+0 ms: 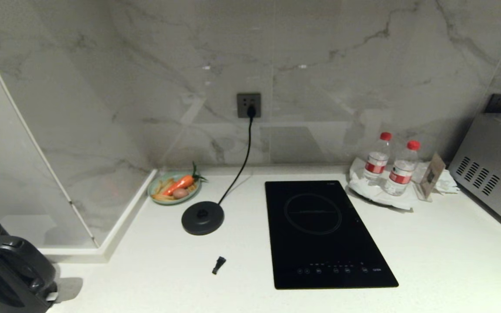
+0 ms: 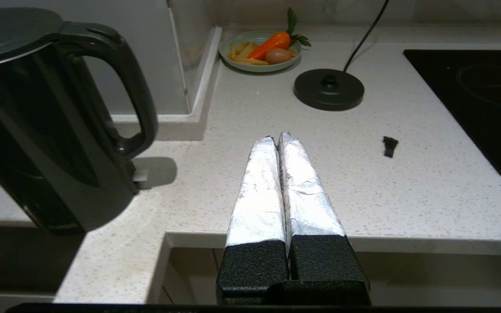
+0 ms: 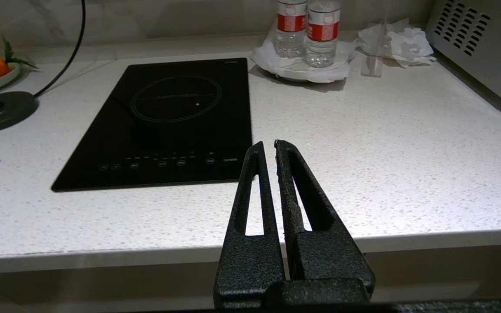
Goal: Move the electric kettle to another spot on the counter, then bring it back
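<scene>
Counter (image 1: 429,252) with kettle (image 2: 46,130), cooktop (image 1: 324,234)

The tall black cylindrical electric kettle (image 2: 37,130), with flat grey lid and dark grey handle, is stood upright at the left front of the white speckled stone counter (image 1: 429,261).

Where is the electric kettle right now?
The electric kettle stands on the counter at the head view's bottom-left corner, off its round base, left of the cooktop.

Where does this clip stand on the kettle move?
Done: the electric kettle stands off its base, at the counter's near-left corner. In hand: nothing; left gripper and right gripper have shut jaws, short of the counter edge. Left: returning it.
</scene>
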You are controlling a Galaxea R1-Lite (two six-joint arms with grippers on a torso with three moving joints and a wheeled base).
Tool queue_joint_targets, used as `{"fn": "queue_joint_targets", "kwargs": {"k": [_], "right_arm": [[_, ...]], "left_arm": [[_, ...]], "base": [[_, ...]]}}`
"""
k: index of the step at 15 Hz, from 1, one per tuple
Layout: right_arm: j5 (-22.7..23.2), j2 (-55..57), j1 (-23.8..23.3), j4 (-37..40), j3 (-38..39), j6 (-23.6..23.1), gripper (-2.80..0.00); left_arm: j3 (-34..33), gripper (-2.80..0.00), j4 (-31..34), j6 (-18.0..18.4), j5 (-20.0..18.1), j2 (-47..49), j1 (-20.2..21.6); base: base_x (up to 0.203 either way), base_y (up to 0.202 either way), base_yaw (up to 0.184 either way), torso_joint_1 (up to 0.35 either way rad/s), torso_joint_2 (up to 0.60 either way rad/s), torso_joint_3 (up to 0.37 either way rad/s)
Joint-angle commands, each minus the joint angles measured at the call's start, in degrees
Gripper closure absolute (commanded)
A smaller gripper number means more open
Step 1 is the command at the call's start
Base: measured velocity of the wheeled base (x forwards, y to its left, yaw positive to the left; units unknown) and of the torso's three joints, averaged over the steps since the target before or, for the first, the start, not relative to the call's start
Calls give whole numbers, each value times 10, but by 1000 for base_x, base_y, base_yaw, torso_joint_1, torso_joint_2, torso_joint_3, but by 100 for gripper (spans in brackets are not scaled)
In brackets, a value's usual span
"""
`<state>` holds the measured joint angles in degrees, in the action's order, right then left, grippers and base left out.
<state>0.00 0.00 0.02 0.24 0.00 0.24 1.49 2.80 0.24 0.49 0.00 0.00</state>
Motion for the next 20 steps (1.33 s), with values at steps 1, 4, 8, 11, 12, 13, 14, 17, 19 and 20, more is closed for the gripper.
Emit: {"fn": "queue_joint_targets", "kwargs": {"k": [1,4,8,11,12,13,14,17,19,20], "right_arm": [[0,0,0,0,0,0,0],[0,0,0,0,0,0,0],[0,0,0,0,0,0,0],[1,0,0,0,0,0,0],[0,0,0,0,0,0,0],[0,0,0,0,0,0,0],[0,0,0,0,0,0,0],[0,0,0,0,0,0,0],[0,0,0,0,0,0,0],[0,0,0,0,0,-1,0]], "left_arm": [[0,0,0,-1,0,1,-1],[0,0,0,-1,0,1,-1],[0,0,0,-2,0,1,-1],[0,0,0,-4,0,1,-1],[0,0,0,-4,0,1,-1],[0,0,0,-4,0,1,-1],[0,0,0,-4,0,1,-1],[0,0,0,-4,0,1,-1],[0,0,0,-4,0,1,-1],[0,0,0,-4,0,1,-1]], "base": [[0,-164,-5,2,2,5],[0,-55,2,2,3,0],[0,0,0,0,0,0],[0,0,0,0,0,0],[0,0,0,0,0,0],[0,0,0,0,0,0],[0,0,0,0,0,0],[0,0,0,0,0,0],[0,0,0,0,0,0],[0,0,0,0,0,0]]}}
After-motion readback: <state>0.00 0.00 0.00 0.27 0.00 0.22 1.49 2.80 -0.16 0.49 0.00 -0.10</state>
